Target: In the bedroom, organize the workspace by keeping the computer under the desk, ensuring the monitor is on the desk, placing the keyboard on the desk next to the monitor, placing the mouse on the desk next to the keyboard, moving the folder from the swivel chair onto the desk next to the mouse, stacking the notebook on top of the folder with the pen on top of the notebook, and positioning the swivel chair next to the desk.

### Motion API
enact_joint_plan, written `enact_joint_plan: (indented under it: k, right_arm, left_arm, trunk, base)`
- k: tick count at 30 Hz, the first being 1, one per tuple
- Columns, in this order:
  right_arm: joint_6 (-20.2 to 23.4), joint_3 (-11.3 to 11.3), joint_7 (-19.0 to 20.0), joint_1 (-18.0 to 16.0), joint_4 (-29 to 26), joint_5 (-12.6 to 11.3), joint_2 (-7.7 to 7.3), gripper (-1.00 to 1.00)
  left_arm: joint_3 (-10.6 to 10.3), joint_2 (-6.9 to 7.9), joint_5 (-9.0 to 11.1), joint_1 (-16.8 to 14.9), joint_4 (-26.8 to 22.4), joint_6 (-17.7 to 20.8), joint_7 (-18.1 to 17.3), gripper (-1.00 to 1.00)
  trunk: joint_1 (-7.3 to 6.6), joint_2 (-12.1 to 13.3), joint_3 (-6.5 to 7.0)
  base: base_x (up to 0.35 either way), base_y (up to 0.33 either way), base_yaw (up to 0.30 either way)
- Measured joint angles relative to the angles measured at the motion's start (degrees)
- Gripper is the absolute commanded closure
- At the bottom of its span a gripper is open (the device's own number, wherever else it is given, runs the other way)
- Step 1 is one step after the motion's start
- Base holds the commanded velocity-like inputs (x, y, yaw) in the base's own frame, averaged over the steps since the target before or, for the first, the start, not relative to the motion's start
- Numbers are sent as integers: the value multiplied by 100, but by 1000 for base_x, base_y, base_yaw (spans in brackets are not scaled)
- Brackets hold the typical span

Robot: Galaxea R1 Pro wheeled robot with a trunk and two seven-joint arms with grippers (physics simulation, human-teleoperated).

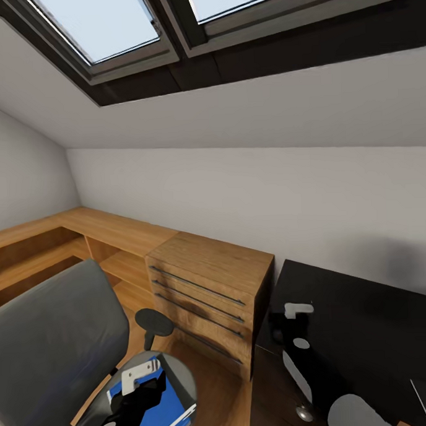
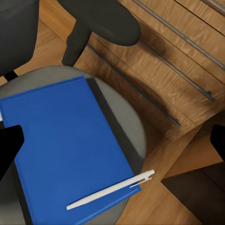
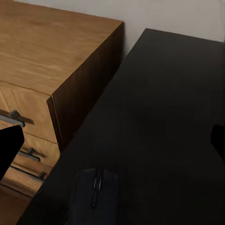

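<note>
Folder (image 2: pixel 61 145) lies flat on the swivel chair (image 2: pixel 129 126) seat, pen (image 2: pixel 112 190) resting on its near corner. Left gripper (image 2: pixel 112 140) hovers above, jaws spread and empty. Judged thin, stiff, light; grip an overhanging edge. The pen may roll off.

The chair seat (image 2: pixel 136 126) carried the blue folder (image 2: pixel 61 140), and a white pen (image 2: pixel 110 190) lay across the folder's corner. The black desk (image 3: pixel 159 117) had a dark mouse (image 3: pixel 96 194) sitting near its edge.
</note>
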Motion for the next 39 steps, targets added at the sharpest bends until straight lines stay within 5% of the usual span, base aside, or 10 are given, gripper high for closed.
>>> enact_joint_plan:
  k: [2,8,23,32,39]
  right_arm:
    - [6,-7,6,-448,576,-15,1,-100]
    - [23,-15,208,-926,1327,-44,3,-100]
    - [866,-7,339,-1028,1861,-44,162,-100]
    - [909,-5,332,-1028,1884,-41,163,-100]
    - [909,-34,341,-1028,1898,-35,146,-100]
  left_arm:
    - [-7,0,0,-2,0,-1,0,-100]
    - [-20,-2,0,-3,0,-4,0,-100]
    - [-124,0,0,3,-1,-7,0,-100]
    - [-125,-5,24,3,-15,-7,0,-100]
    - [-125,-17,35,4,-52,-25,9,-100]
  trunk:
    - [0,0,0]
    - [0,0,0]
    - [0,0,0]
    - [0,0,0]
    - [153,-280,-126]
  base:
    - [0,0,0]
    - [0,0,0]
    - [0,0,0]
    - [0,0,0]
    - [0,0,0]
